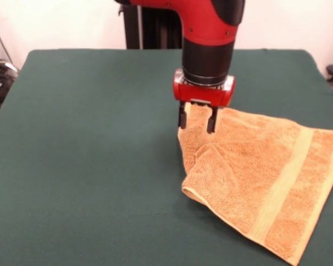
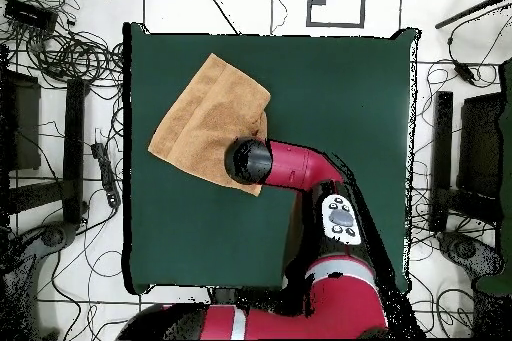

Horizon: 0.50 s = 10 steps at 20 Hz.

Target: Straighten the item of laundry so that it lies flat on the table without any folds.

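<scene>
The orange-tan towel (image 1: pixel 255 177) lies on the right side of the green table (image 1: pixel 89 138) in the front view. A lighter band runs near its right edge. Its left part is folded over itself and forms a raised crease. My gripper (image 1: pixel 197 123) hangs straight down over the towel's far left corner, with its fingers apart and their tips at the cloth. In the overhead view the towel (image 2: pixel 205 117) lies at the table's (image 2: pixel 340 97) upper left, and the arm's black wrist (image 2: pixel 248 160) covers the gripper and the towel's lower right corner.
Cables and dark equipment (image 2: pixel 60 57) lie on the floor around the table. The towel's corner comes close to the table's left edge (image 2: pixel 130 157) in the overhead view. The red arm (image 2: pixel 300 167) reaches across the table's middle from the base.
</scene>
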Motion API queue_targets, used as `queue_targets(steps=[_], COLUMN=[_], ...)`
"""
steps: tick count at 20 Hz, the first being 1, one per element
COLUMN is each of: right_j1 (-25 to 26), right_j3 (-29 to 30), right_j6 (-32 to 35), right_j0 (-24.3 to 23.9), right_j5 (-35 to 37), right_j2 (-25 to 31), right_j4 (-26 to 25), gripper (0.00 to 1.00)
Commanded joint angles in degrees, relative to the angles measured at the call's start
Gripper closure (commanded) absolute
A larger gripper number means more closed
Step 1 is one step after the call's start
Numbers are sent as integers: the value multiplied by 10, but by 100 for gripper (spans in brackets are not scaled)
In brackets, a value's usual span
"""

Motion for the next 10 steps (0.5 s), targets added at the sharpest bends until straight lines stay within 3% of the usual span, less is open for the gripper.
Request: queue_targets(steps=[1, 3, 4, 10], right_j1=[53, 53, 53, 57], right_j3=[5, 2, 1, -6], right_j6=[27, 25, 25, 19], right_j0=[4, 5, 7, 6], right_j5=[37, 53, 59, 76], right_j2=[43, 41, 39, 41], right_j4=[-19, -17, -17, -15], gripper=[0, 0, 100, 100])
